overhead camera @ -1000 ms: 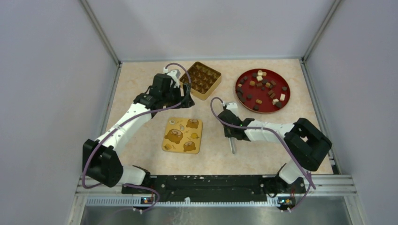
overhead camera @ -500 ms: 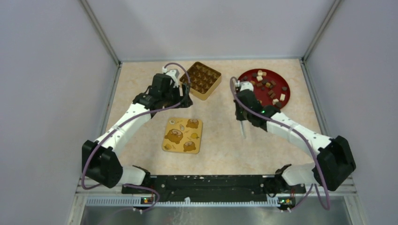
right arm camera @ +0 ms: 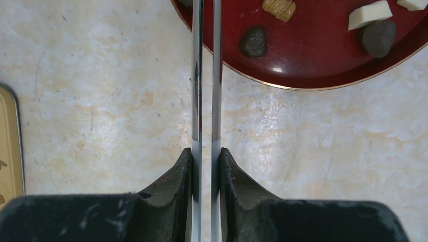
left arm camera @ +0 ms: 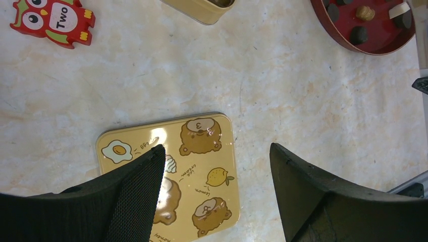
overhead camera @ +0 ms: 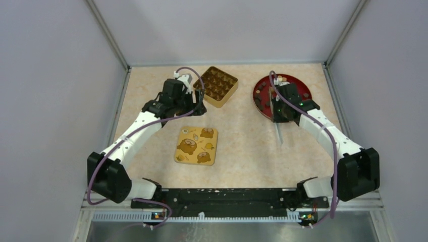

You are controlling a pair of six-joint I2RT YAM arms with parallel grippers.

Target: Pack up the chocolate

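The chocolate lies as small lumps on a round red plate (overhead camera: 304, 88): several dark ones (right arm camera: 253, 41), several cream-white ones (right arm camera: 370, 15) and several tan or brown ones. My right gripper (right arm camera: 206, 151) is shut on a pair of metal tongs (right arm camera: 197, 75). The tongs (overhead camera: 279, 133) hang over the plate's near-left rim (right arm camera: 303, 83), their tips cut off by the top of the wrist view. A gold box (overhead camera: 216, 85) with small compartments sits at the back centre. My left gripper (left arm camera: 217, 148) hovers open and empty above the yellow lid (left arm camera: 202, 166).
The yellow lid (overhead camera: 197, 145) with bear pictures lies flat mid-table. A red owl tag marked "Two" (left arm camera: 53, 20) lies near the gold box's corner (left arm camera: 202, 7). Grey walls close in the back and both sides.
My right arm has swung from the table's middle to the right and back, carrying the tongs over the red plate. The left arm has not moved.
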